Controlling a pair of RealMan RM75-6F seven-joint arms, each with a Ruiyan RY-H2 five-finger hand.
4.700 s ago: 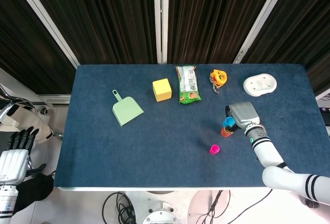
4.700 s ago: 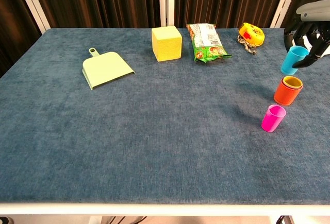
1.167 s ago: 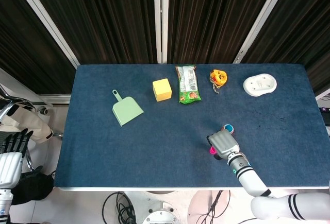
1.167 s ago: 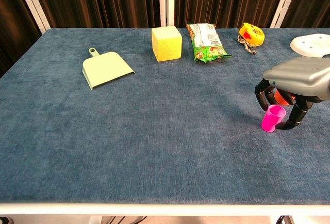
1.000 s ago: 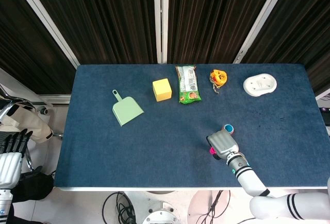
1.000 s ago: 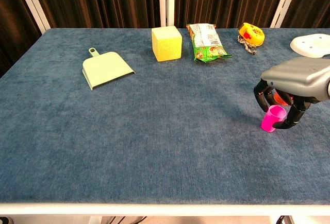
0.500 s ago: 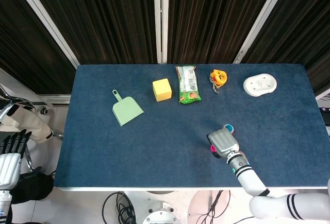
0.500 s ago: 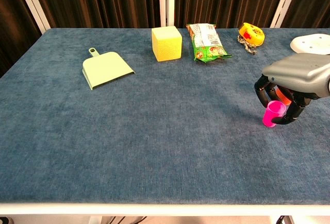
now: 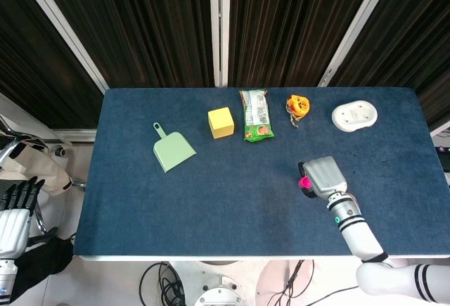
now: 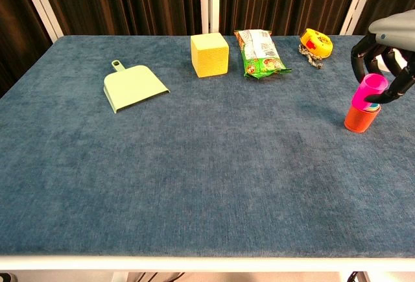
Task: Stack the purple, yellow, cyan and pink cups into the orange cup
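Note:
My right hand point(image 10: 388, 55) holds the pink cup point(image 10: 370, 90) tilted, just above the orange cup point(image 10: 360, 118) at the table's right side. A cyan rim point(image 10: 371, 107) shows inside the orange cup, right under the pink one. From the head view, the right hand point(image 9: 325, 176) covers the stack, and only the pink cup point(image 9: 305, 181) peeks out on its left. The purple and yellow cups are hidden. My left hand point(image 9: 14, 216) hangs off the table's left edge, fingers apart, holding nothing.
Along the back of the blue table point(image 10: 194, 165) lie a green dustpan point(image 10: 131, 87), a yellow block point(image 10: 209, 54), a green snack bag point(image 10: 260, 52) and a yellow-orange toy point(image 10: 315, 42). A white dish point(image 9: 354, 115) sits at the far right.
The right hand closed on the pink cup, lifted it off the table and carried it back and right to just above the orange cup. The left hand stayed put.

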